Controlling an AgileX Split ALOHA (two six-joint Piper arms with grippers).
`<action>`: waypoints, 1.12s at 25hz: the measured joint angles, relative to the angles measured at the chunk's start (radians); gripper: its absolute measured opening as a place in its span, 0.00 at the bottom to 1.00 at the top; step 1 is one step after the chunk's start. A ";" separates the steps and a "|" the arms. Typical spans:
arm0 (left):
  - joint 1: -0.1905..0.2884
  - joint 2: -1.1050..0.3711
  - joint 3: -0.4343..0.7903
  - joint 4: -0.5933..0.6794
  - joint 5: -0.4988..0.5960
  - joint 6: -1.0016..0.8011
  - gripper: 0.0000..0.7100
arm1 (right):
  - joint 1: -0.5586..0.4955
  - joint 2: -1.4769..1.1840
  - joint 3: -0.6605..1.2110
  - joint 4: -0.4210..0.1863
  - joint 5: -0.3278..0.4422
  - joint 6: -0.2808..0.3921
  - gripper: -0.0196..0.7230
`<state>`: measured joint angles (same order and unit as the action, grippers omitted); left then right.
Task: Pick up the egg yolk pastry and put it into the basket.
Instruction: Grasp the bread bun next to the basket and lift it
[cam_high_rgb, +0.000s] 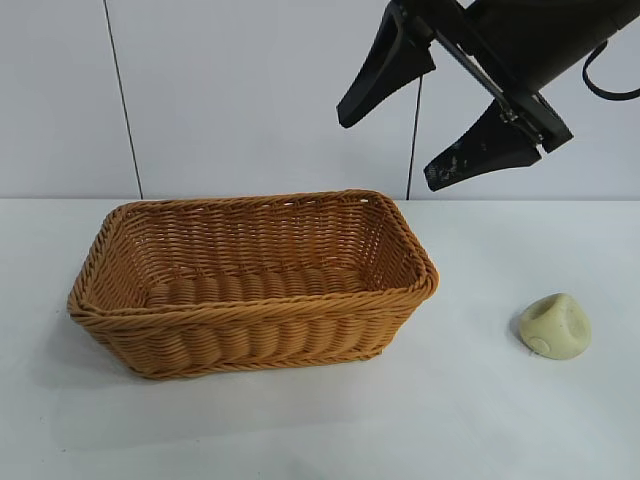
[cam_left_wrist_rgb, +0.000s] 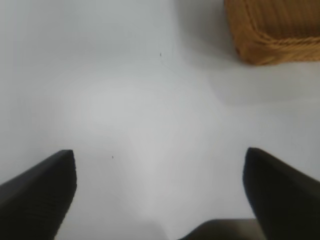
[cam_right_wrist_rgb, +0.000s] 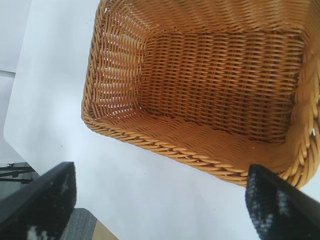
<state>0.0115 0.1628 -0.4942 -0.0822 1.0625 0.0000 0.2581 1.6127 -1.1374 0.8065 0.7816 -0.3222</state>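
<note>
The egg yolk pastry (cam_high_rgb: 556, 327), a small pale yellow lump, lies on the white table to the right of the basket. The orange-brown wicker basket (cam_high_rgb: 250, 300) stands left of centre and holds nothing I can see. My right gripper (cam_high_rgb: 388, 152) hangs high above the basket's right end, open and holding nothing. In the right wrist view its dark fingers (cam_right_wrist_rgb: 42, 205) frame bare table and the basket's near rim. My left gripper (cam_left_wrist_rgb: 160, 172) is open over bare table. A corner of the basket (cam_left_wrist_rgb: 272, 35) shows in the left wrist view.
The white table (cam_high_rgb: 480, 420) stretches in front of and to the right of the basket. A pale wall (cam_high_rgb: 250, 90) rises behind it. The table's edge (cam_right_wrist_rgb: 15, 145) and a dark frame beyond it show in the right wrist view.
</note>
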 joint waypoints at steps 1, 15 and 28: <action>0.000 -0.043 0.001 -0.001 0.000 0.000 0.98 | 0.000 0.000 0.000 0.000 0.000 0.000 0.88; 0.000 -0.169 0.001 -0.007 0.003 0.000 0.98 | 0.000 0.000 -0.109 -0.615 0.057 0.360 0.88; 0.000 -0.169 0.001 -0.007 0.003 0.000 0.98 | -0.134 0.171 -0.127 -0.776 0.118 0.440 0.88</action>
<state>0.0115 -0.0065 -0.4935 -0.0888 1.0652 0.0000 0.1236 1.7836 -1.2643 0.0306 0.8992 0.1175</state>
